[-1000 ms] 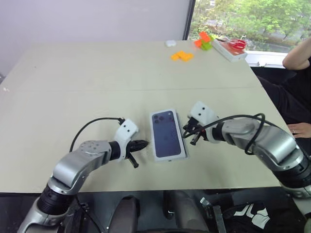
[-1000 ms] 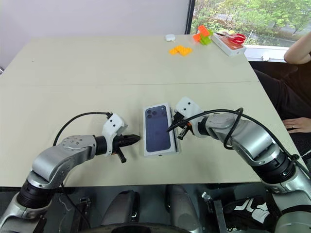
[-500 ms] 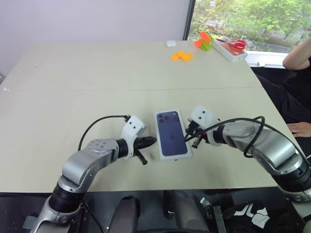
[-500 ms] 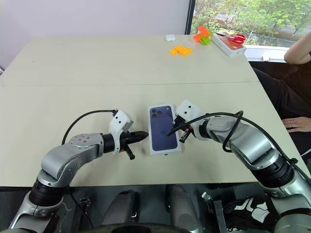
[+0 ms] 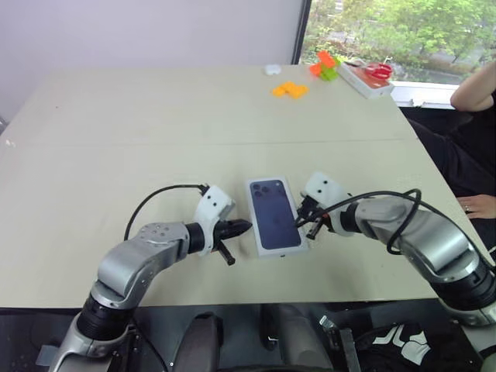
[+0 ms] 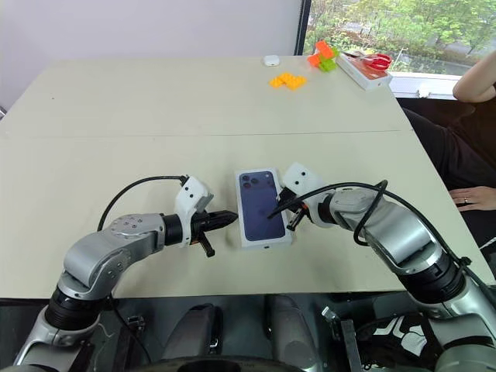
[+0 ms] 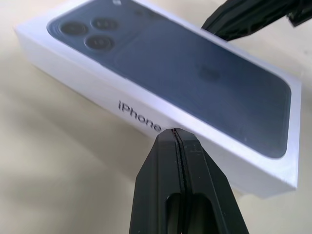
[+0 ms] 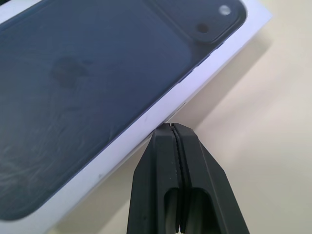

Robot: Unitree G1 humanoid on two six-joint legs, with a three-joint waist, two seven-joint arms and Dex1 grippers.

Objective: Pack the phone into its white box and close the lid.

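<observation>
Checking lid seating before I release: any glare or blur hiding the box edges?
Left wrist view: white cardboard box with the dark phone picture on its lid sharp, soft sheen, near edge readable. Right wrist view: faint smudgy reflections on the lid, side edge clear. Head views: even daylight, no glare.

- The lid (image 5: 274,215), white with a dark navy phone picture facing up, sits closed over the white box.
- The closed box lies flat near the worktop's (image 5: 155,132) front edge, printed camera cluster at the far end.

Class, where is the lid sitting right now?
In the left eye view the lid lies picture side up on the near part of the table, between the left tool and the right tool.
</observation>
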